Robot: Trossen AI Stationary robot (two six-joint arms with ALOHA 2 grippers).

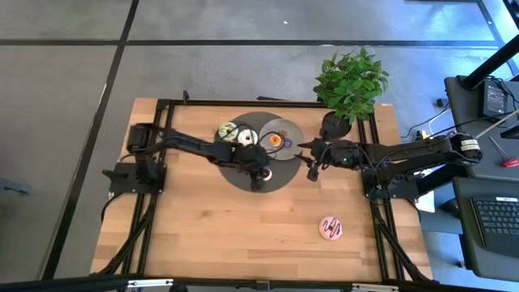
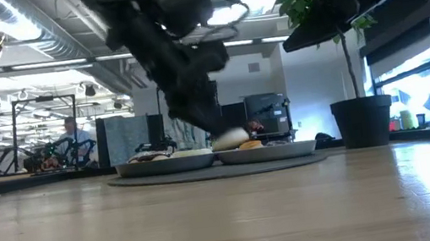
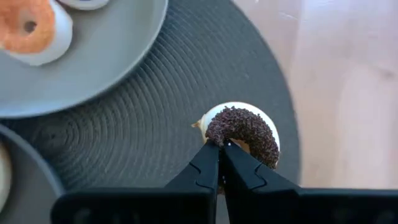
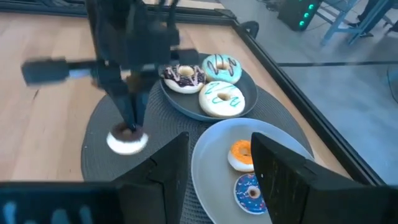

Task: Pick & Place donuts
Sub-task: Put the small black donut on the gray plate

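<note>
orange donut (image 3: pixel 28 28) cut by edge; chocolate donut (image 3: pixel 245 130) partly behind left pincer (image 3: pixel 221 163)

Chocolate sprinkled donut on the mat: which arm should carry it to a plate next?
Left. The left gripper is already pinched on the chocolate sprinkled donut over the round dark mat, beside the grey plate. The right gripper hangs open off the mat's edge, holding nothing.

Looks like a robotics lab inside an open-plan office. Wooden bench (image 1: pixel 243 227) framed in black metal rails, standing on a smooth grey concrete floor. Exposed ducts (image 2: pixel 32 37) and strip lights across the ceiling. A person seated far off among monitors (image 2: pixel 73 133). Side desk with a keyboard (image 1: pixel 495 223) and loose cables. Potted plant (image 1: pixel 350 85) at the bench corner; large windows (image 2: pixel 428 88) to one side.
</note>
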